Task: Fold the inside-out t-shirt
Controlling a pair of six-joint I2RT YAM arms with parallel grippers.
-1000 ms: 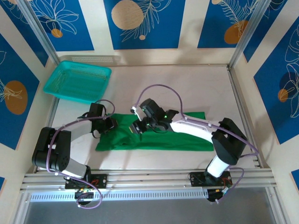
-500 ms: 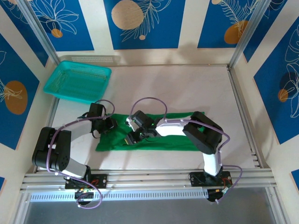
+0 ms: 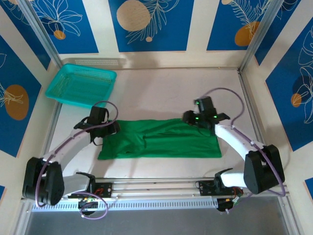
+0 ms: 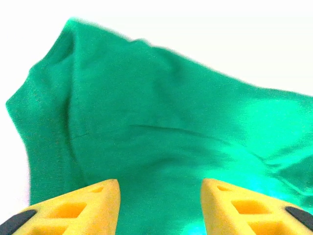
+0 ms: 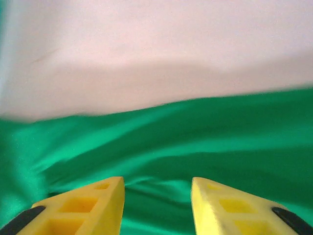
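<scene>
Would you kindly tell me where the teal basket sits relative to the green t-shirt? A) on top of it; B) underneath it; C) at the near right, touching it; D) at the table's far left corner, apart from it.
D: in the top view the teal basket sits at the far left corner, with bare table between it and the t-shirt.

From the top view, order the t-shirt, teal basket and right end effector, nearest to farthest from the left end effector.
1. t-shirt, just beneath it.
2. teal basket, behind, to the left.
3. right end effector, far right.
</scene>
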